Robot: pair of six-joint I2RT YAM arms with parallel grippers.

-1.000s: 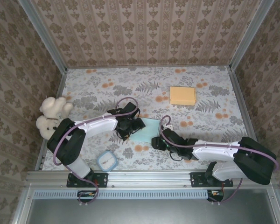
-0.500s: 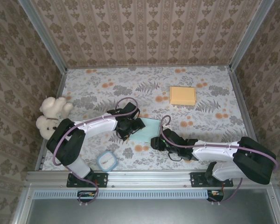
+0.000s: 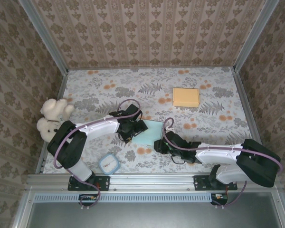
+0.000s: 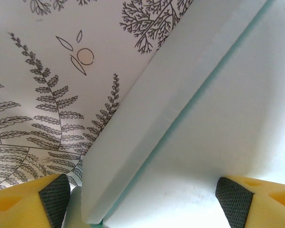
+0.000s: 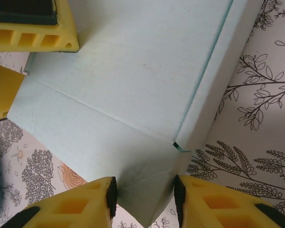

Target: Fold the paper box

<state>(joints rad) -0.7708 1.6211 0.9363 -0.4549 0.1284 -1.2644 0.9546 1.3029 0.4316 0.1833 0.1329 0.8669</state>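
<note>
Right gripper [image 5: 145,194] has narrowed its jaws and is still closing around the near corner of the box [image 3: 149,133], which lies on the table [image 3: 209,85] between both arms. Left gripper [image 4: 142,199] straddles a raised side wall, spread wide, gripping nothing. Wall-folding seems underway; next, likely turn this corner inward without creasing it

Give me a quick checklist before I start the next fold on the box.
1. Box corner sits inside the right claw: ok.
2. Right claw pinching that corner firmly: not yet.
3. Left claw open, straddling the flap: ok.
4. Flap standing up from the box panel: ok.
5. Yellow block and bear well apart from the box: ok.
</note>
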